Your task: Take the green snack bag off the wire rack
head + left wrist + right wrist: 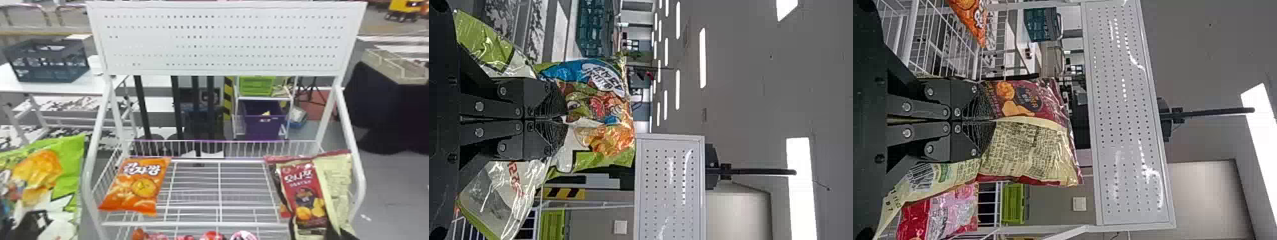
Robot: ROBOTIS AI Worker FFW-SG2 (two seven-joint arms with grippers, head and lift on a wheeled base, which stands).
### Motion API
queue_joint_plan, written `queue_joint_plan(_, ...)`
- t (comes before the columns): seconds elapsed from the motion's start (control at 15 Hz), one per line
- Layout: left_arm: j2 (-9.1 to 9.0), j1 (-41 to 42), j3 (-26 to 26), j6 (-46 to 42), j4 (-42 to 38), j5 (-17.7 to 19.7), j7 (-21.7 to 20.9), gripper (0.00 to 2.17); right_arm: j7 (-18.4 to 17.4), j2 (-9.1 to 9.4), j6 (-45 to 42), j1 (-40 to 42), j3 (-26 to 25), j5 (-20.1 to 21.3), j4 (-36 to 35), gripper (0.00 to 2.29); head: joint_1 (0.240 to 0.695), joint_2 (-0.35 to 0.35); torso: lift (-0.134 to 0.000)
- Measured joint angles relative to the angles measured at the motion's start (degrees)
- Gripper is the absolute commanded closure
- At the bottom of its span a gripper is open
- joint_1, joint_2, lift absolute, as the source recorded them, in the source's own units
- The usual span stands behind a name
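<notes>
Left gripper [561, 119]: fingers pressed together, with the middle of the green snack bag [599, 112] pinched between. Top of the bag standing up past the tips, lower part puffing out on both sides. Held up in the air, already off the wire rack [198, 224], out to the left, past the left bar [86, 169]. Main job likely done; maybe just a bit more moving away to do.

To do this well, pinch just hard enough. With too soft a pinch, a likely slip and drop; with too hard a one, maybe a pop and crumbs. Go slow, more to the left first, so as not to catch a floppy corner on the bar. No swing back over the rack.

Right gripper [987, 120]: fingers squeezed on the red and cream snack bag [1028, 145], at the right side of the rack. Not the bag to take, so best held calm, with no tug.

Farther out: orange snack bag [137, 186] lying on the rack at the left, red snacks [212, 236] lower down and near, white board [223, 41] with little holes at the far side.
</notes>
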Motion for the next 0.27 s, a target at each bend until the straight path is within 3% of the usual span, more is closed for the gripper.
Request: queue_joint_plan(0.27, 0.01, -0.1, -0.1, 0.0, 0.0, -0.1, 0.0, 1.89, 0.0, 0.05, -0.1, 0.0, 0.0, 0.0, 0.0, 2.24, 0.499, 0.000, 0.000)
